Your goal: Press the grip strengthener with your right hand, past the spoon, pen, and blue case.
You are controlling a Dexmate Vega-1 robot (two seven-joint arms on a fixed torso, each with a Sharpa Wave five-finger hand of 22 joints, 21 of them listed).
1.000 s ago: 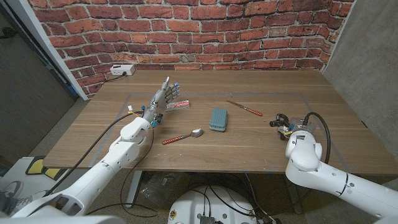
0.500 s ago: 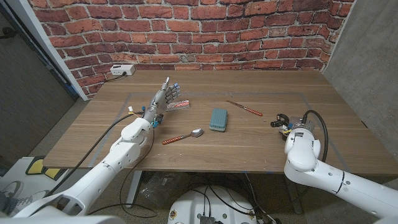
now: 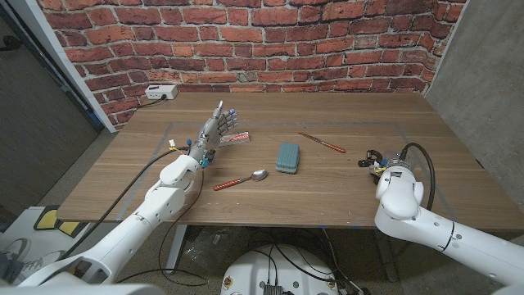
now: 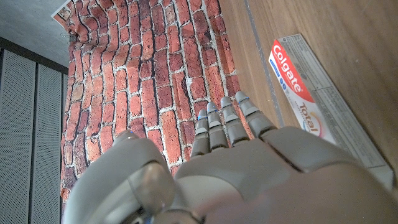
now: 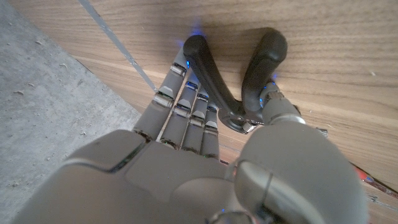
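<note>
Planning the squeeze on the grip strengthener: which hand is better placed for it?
Right. The right hand already has its fingers against the grip strengthener handles. The left hand is across the table by the toothpaste box.

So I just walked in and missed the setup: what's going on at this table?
The right robot hand is at the grip strengthener near the table's right edge, fingers on one handle and thumb on the other. The handles are spread, so the squeeze doesn't look finished. The left robot hand stands open beside a toothpaste box. The spoon, blue case and pen lie untouched mid-table.
</note>
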